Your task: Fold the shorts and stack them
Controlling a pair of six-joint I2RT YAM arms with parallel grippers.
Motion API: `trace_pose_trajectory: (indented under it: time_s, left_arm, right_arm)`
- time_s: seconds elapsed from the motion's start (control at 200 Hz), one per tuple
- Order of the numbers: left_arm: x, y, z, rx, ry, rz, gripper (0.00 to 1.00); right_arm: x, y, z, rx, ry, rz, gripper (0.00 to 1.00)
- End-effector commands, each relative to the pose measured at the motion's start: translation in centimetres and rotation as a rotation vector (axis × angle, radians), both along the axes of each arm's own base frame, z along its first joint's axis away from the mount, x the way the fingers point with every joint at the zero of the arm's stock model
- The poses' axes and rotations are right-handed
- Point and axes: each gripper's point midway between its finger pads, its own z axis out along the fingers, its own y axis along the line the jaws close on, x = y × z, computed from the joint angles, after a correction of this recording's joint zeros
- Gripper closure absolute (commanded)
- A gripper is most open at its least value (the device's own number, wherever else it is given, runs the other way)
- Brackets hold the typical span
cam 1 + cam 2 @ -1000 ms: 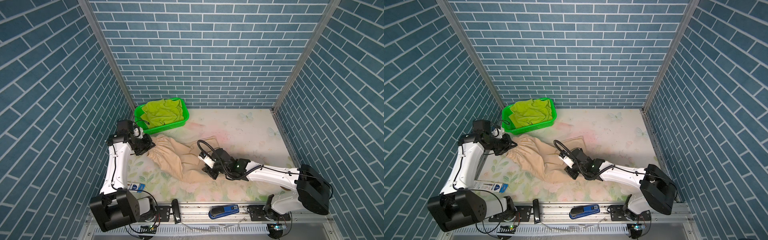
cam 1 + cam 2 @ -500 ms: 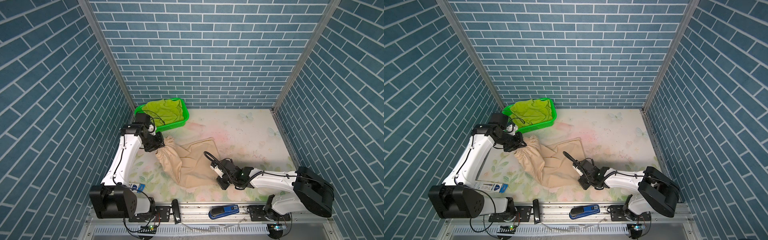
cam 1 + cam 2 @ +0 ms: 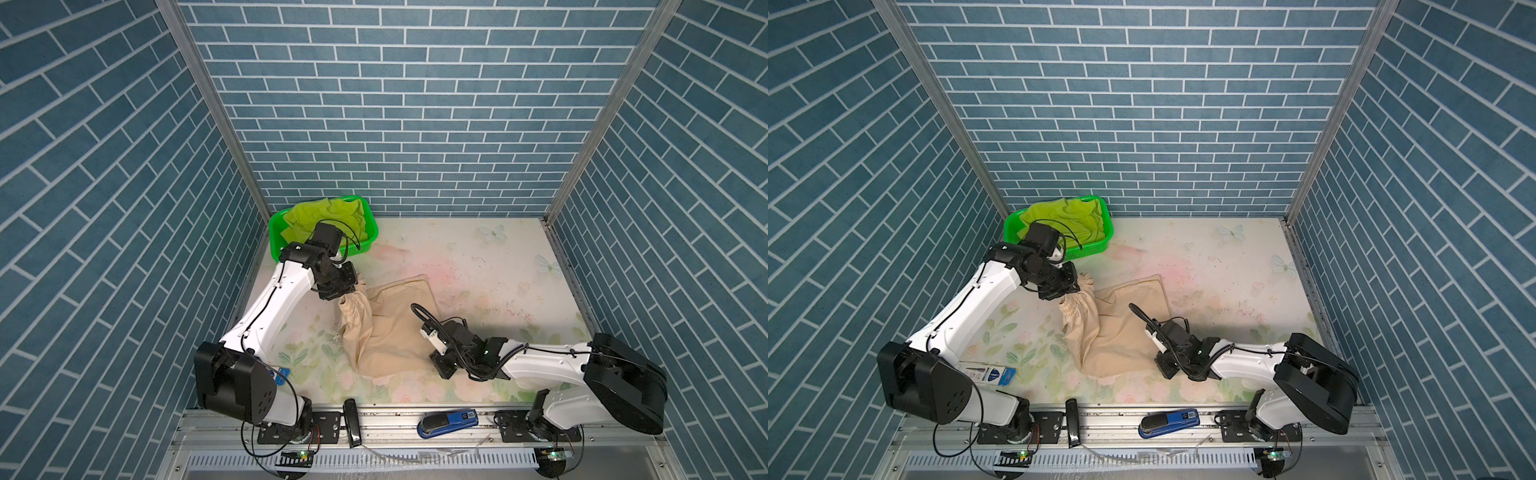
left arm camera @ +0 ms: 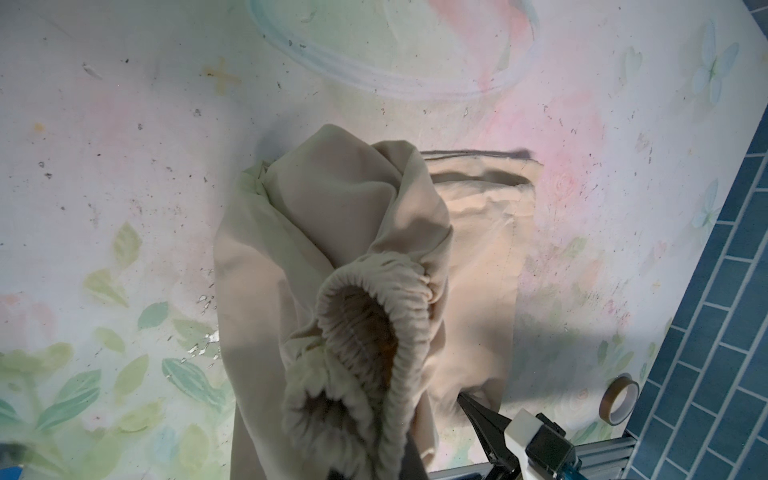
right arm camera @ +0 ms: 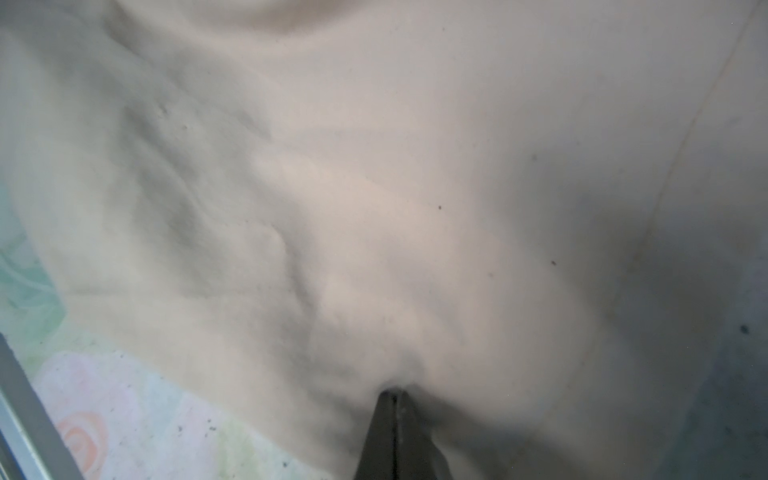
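Observation:
The beige shorts (image 3: 386,336) (image 3: 1113,336) lie on the flowered table, left of its middle. My left gripper (image 3: 353,289) (image 3: 1073,286) is shut on their gathered elastic waistband (image 4: 374,299) and holds that end bunched up above the table. The cloth hides most of its fingers in the left wrist view. My right gripper (image 3: 433,360) (image 3: 1163,363) (image 5: 392,395) is shut on the beige cloth (image 5: 374,187) at its front right edge, low on the table. The lime green shorts (image 3: 328,214) (image 3: 1065,216) lie crumpled in the basket.
The bright green basket (image 3: 358,248) (image 3: 1090,249) stands at the back left, just behind my left wrist. A blue stapler (image 3: 449,420) and a black bar (image 3: 352,422) lie on the front rail. A blue-white box (image 3: 988,372) lies front left, a tape roll (image 4: 619,399) near the rail.
My left gripper has carried the waistband from the left edge toward the middle, bunching the shorts narrower. My right gripper has shut on the cloth and slid toward the front.

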Motion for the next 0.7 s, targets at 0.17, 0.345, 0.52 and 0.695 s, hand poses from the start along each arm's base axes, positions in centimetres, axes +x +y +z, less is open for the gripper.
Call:
trace_pose_trajectory:
  time_s: [0.17,0.345,0.52,0.695]
  left_arm:
    - [1.2,-4.6,0.0,0.020,-0.048,0.009,1.00]
    - [1.1,-7.4,-0.1,0.037,-0.055,-0.026,1.00]
    - [0.9,-10.2,0.3,0.057,-0.080,-0.079,1.00]
    - [-0.1,-12.6,-1.2,0.078,-0.048,-0.139,1.00]
  right_arm:
    - [-1.1,-1.8,-1.4,-0.045,0.054,-0.062,1.00]
    - [-1.7,-1.0,-1.9,-0.039,0.060,-0.044,1.00]
    - [-2.5,-0.5,-2.6,-0.029,0.078,-0.034,1.00]
    - [-2.3,-0.2,-3.0,-0.030,0.078,-0.040,1.00]
